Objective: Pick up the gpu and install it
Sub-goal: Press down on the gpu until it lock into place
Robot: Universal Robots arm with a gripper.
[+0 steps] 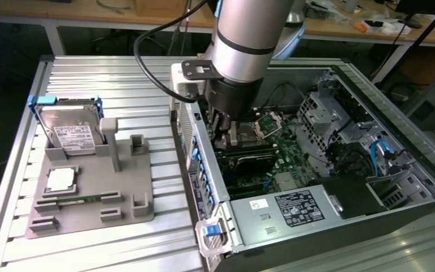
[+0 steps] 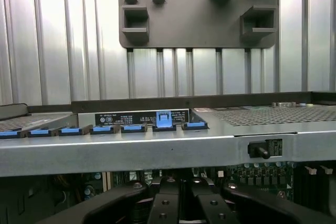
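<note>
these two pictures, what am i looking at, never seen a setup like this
This is a robot arm working on an open computer case that lies on a ribbed metal table. The exterior view comes from a camera off the arm. The wrist view comes from a camera on the arm, looking past its tool over the case's edge. The tool is shut and lowered inside the case, above the dark card on the green board. Whether it grips the card cannot be told. Beside the case, a grey holder keeps spare parts, including a silver hard drive.

Hard drive point(image 1: 72, 131) upright in grey holder tray point(image 1: 89, 192); open computer case point(image 1: 399, 170) beside.
</note>
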